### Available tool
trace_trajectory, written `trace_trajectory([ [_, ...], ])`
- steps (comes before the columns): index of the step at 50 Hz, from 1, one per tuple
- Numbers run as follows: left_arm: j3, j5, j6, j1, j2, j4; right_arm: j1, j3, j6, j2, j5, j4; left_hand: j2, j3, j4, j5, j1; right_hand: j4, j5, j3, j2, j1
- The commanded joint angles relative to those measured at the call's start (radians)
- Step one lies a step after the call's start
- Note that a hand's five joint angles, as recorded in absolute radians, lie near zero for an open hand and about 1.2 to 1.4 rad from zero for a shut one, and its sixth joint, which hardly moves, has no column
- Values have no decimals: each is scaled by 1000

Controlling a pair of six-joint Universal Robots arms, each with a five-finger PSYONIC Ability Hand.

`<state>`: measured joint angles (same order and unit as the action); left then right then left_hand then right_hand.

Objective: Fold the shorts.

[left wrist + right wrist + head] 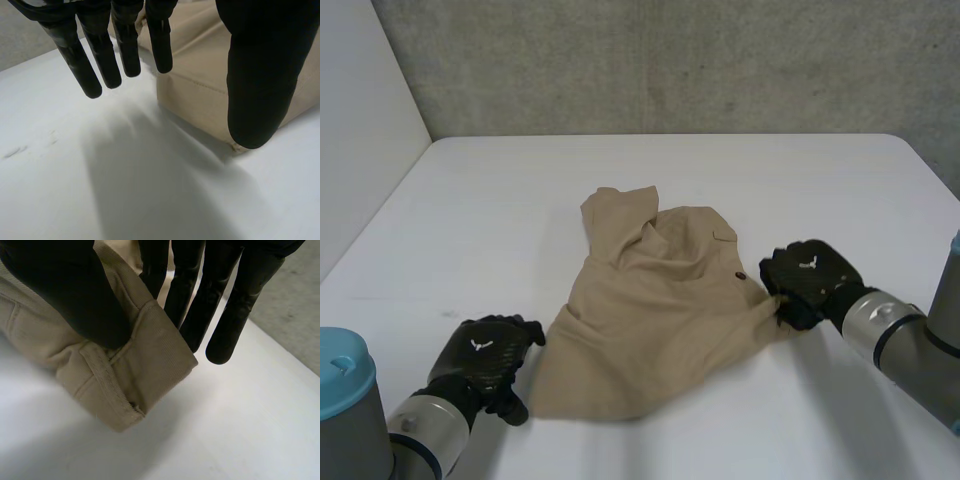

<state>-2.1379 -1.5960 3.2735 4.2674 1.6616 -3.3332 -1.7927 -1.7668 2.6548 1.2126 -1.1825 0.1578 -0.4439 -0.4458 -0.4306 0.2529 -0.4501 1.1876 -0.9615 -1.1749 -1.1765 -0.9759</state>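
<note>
The tan shorts (655, 320) lie crumpled at the centre of the white table (500, 210), with one section bunched up toward 12 o'clock and a dark button (740, 275) near their 3 o'clock edge. The right hand (807, 278) sits at 3 o'clock of the shorts. In the right wrist view its thumb (75, 290) presses a folded, stitched corner of the cloth against the fingers (235, 315) behind it, so the corner is pinched. The left hand (485, 355) sits at 8 o'clock of the shorts, just beside their near corner. Its fingers (80, 65) are straight and spread above bare table, holding nothing. Its thumb (260, 75) is over the cloth edge; contact cannot be determined.
</note>
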Motion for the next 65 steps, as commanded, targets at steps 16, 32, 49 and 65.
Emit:
trace_trajectory([
  [16, 9, 36, -2, -63, 26, -26, -99, 73, 126, -36, -187, -15, -95, -93, -109, 112, -89, 209, -260, -221, -220, -420],
  [32, 10, 36, -5, -92, 26, -29, -103, 147, 152, -103, -238, -41, -128, -126, -141, 144, -122, 209, -260, -221, -220, -420],
  [49, 108, 24, -12, -181, 161, -49, -105, 155, 174, -108, -236, -47, -95, -94, -109, 112, -89, 209, -260, -221, -220, -420],
  [65, 242, -163, -2, -287, 317, -106, -111, 153, 169, -107, -235, -52, -330, -328, -343, 346, -323, 209, -260, -221, -220, -420],
])
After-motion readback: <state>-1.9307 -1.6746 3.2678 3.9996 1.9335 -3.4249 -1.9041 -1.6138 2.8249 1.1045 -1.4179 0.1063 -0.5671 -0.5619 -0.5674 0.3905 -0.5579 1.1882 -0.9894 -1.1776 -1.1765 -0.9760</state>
